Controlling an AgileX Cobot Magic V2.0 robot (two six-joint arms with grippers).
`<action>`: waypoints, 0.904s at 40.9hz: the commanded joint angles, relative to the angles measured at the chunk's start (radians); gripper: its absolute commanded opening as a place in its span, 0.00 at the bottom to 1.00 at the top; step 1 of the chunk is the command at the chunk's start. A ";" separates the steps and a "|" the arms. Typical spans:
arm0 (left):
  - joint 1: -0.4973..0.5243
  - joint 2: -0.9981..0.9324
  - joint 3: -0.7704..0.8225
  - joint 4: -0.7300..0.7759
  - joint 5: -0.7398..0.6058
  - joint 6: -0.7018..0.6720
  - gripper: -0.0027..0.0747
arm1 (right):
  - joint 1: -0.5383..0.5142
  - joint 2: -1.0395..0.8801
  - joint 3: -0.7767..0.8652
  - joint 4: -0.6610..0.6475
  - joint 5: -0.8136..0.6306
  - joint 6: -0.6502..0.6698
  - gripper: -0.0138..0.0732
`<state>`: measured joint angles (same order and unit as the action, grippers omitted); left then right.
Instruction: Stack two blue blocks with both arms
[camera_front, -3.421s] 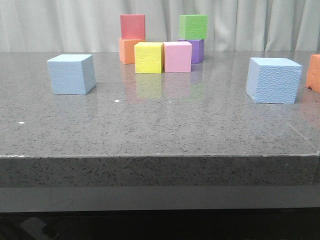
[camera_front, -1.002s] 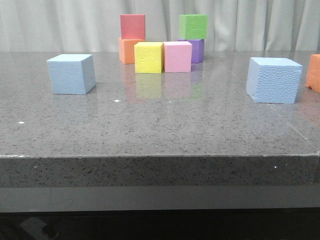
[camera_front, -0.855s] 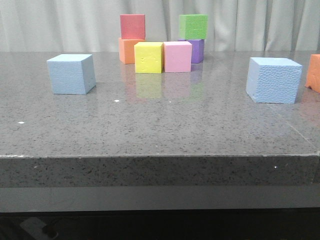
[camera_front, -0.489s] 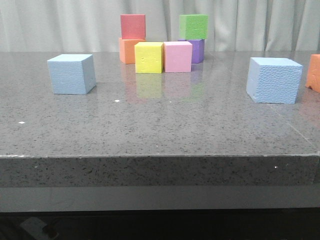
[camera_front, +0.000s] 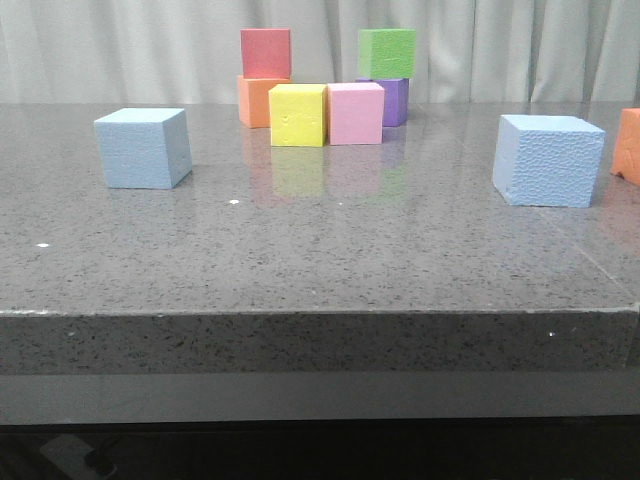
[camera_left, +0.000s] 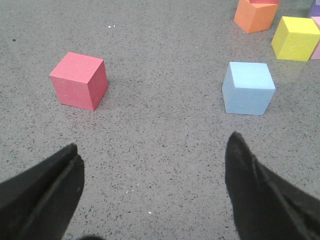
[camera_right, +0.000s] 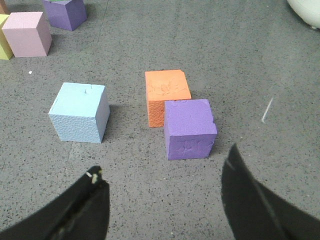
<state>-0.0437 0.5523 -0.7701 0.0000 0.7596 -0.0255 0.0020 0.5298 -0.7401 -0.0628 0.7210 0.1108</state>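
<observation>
One blue block rests on the grey table at the left, and the left wrist view shows it ahead of my left gripper and off to one side. That gripper is open with only bare table between its fingers. The other blue block stands at the right. In the right wrist view it lies ahead of my right gripper, which is also open and holds nothing. Neither gripper shows in the front view.
A cluster of yellow, pink, orange, red, purple and green cubes stands at the back middle. A red cube lies near the left gripper. Orange and purple cubes sit close ahead of the right gripper.
</observation>
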 joint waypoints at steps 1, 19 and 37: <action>-0.003 0.011 -0.026 0.000 -0.081 -0.013 0.73 | -0.002 0.010 -0.033 -0.003 -0.079 -0.006 0.73; -0.003 0.011 -0.026 0.000 -0.081 -0.013 0.58 | -0.002 0.018 -0.037 0.038 -0.097 -0.006 0.81; -0.003 0.011 -0.026 0.000 -0.081 -0.013 0.53 | -0.001 0.323 -0.252 0.293 0.177 -0.195 0.92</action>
<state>-0.0437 0.5523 -0.7701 0.0000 0.7581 -0.0272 0.0020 0.7868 -0.9246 0.1238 0.8993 0.0076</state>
